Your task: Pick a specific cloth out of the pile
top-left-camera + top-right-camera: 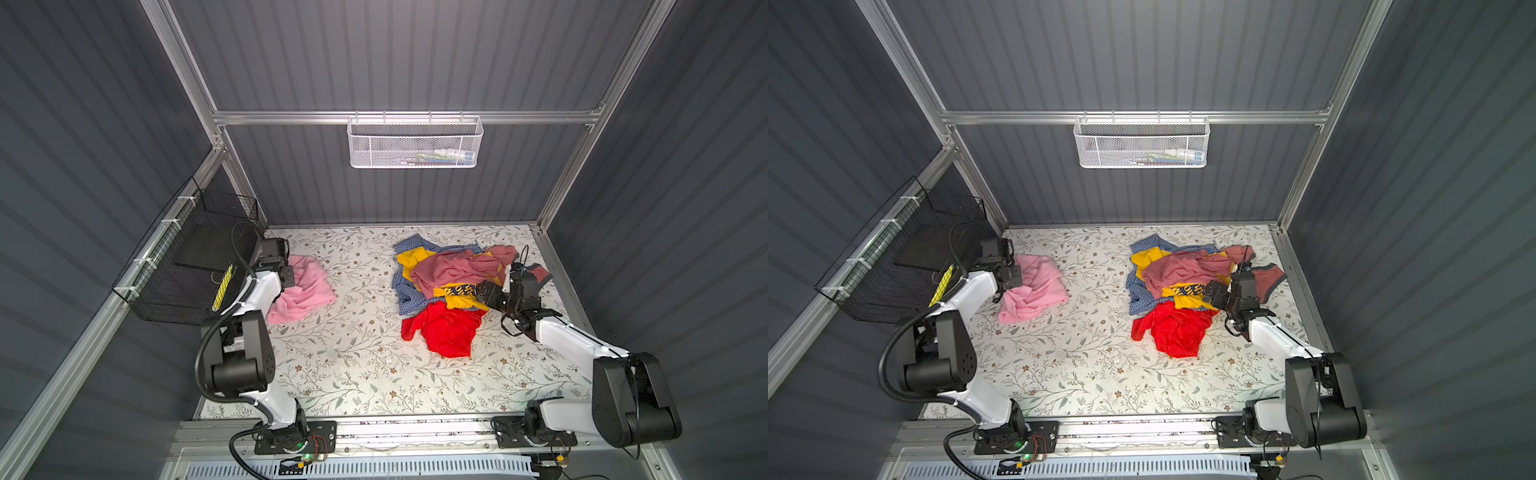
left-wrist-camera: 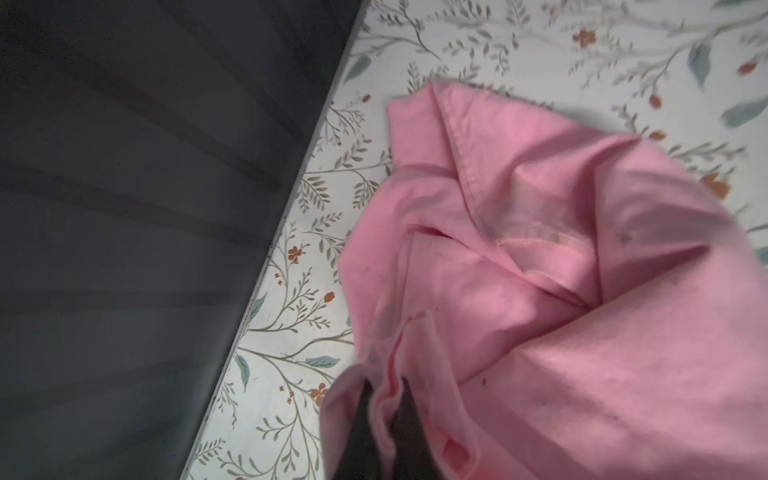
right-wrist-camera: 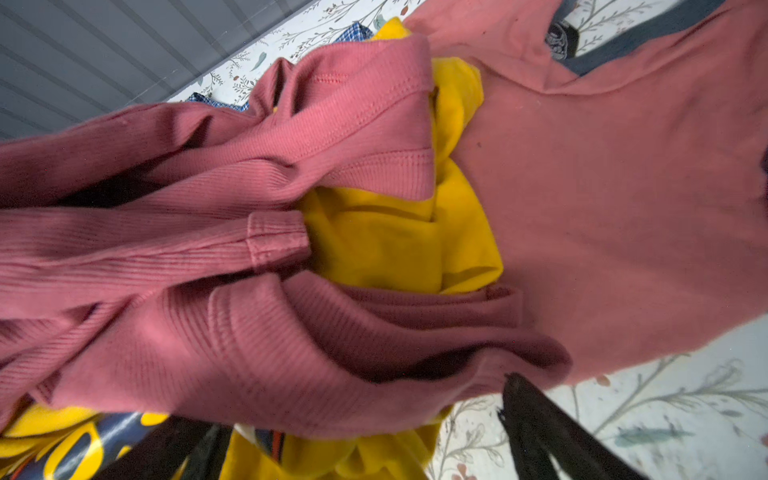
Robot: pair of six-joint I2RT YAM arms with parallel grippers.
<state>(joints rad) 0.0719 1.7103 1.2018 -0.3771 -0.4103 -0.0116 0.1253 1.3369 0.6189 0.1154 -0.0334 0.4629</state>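
1. Two grippers to cover, beginning with the left gripper [image 2: 384, 432]: clamped on a fold of the cloth [image 2: 540, 270], with pink fabric pinched between the dark fingers [image 2: 409, 424] in the wrist view.
2. Remainder of the cloth spread ahead of and beneath that gripper, crumpled on the floral table [image 1: 353, 353], close beside the left wall and the arm's own wrist.
3. Well apart from the pile [image 1: 440, 286], far off to that gripper's right, with bare table between and no pink fabric touching the heap.
4. Judged step: picking out done in substance, cloth in the grip and clear of the other garments. Next move, probably a set-down and release or a lift clear; calls for keeping the pinch firm while moving, then opening only with the fabric resting, and pulling back without dragging the loose folds.
5. Within the pile: dusty-rose garment [image 1: 444, 268] on top, yellow garment [image 1: 457, 293] with dark lettering under it, blue checked garment [image 1: 405, 299] along the left edge, red garment [image 1: 449, 332] nearest the arm bases.
6. Right gripper [image 3: 361, 403]: jaws spread wide at the pile's right edge, dusty-rose and yellow folds directly ahead of and between the fingers, nothing visibly pinched; contact with the fabric hard to judge. Best kept clear of the left side's work.
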